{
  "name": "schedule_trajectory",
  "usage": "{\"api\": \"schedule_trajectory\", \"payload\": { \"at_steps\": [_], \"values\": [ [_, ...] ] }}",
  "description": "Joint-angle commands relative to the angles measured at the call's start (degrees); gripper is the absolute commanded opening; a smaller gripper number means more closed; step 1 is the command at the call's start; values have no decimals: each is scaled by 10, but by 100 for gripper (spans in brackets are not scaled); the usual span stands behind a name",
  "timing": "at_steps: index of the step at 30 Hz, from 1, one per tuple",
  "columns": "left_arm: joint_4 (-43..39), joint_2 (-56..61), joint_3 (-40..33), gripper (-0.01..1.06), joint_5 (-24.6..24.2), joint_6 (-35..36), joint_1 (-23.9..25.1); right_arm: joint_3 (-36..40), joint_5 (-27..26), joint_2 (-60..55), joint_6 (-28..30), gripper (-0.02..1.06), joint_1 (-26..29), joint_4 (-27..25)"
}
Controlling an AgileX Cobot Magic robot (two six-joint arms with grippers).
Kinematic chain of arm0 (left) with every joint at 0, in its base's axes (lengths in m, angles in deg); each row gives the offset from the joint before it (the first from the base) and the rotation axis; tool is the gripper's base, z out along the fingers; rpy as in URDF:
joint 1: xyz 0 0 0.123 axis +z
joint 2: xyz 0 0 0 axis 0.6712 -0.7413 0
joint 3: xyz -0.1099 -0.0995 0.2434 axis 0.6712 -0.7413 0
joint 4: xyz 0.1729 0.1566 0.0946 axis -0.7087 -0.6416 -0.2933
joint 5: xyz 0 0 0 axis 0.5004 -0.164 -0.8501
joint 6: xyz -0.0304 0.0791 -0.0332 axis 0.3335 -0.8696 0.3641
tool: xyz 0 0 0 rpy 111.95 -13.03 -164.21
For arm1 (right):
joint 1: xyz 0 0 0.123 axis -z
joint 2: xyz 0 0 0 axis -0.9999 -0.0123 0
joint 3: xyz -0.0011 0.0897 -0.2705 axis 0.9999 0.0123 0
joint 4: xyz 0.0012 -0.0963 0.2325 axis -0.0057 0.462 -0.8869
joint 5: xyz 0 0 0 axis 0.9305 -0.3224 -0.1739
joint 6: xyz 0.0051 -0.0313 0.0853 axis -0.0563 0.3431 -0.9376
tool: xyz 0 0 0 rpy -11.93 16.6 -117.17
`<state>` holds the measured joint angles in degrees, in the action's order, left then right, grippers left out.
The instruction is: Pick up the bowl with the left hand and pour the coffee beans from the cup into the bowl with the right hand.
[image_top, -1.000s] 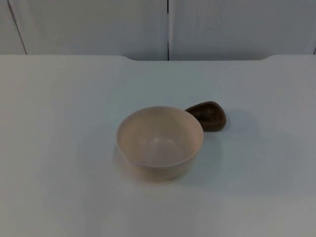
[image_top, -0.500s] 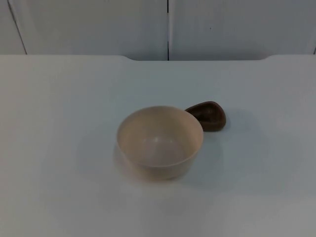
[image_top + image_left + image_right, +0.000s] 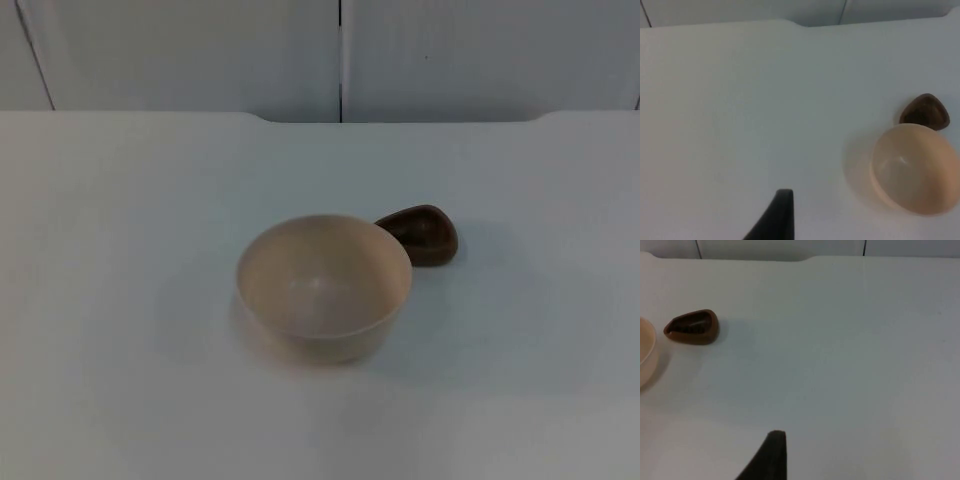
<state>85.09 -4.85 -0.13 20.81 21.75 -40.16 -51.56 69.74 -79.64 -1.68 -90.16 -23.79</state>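
A beige bowl [image 3: 323,287] stood upright and empty near the middle of the white worktop [image 3: 120,300], and a small dark brown cup [image 3: 421,233] sat just behind it toward the right arm's side, so close that from above the two seemed to touch or nearly so. Seen from the right wrist the cup [image 3: 691,327] had a rounded triangular mouth with dark contents inside, presumably the coffee beans, though they were too small to make out. The left claw [image 3: 777,215] hung over bare worktop well to the side of the bowl [image 3: 914,167], and the right claw [image 3: 771,455] hung equally far from the cup; of each only one black fingertip was in view, so I could not tell whether either claw was spread or closed. Nothing had been grasped, so the task looked to be at its very start, with the left arm's reach for the bowl as the step in hand. That would likely go best by taking the rim on the side away from the cup, one finger inside and one outside, so the cup was not nudged and the beans not spilled.
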Motion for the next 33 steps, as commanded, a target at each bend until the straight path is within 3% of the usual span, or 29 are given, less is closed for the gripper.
{"api": "schedule_trajectory", "payload": {
  "at_steps": [1, 7, 14, 23, 33],
  "values": [
    [19, -15, 13, 102, -8, -9, 0, 0, 0, 2, 4, 105, 4, 1],
    [42, -44, 21, 100, -9, -13, -12, 0, 0, 2, 4, 105, 4, 1],
    [37, -96, 21, 100, 12, -7, -90, 0, 0, 2, 4, 105, 4, 1],
    [-51, -187, 24, 100, 72, 88, -195, 0, 0, 2, 4, 105, 4, 1],
    [-74, -310, 79, 100, 67, 129, -243, 0, 0, 2, 4, 105, 4, 1]
  ]
}}
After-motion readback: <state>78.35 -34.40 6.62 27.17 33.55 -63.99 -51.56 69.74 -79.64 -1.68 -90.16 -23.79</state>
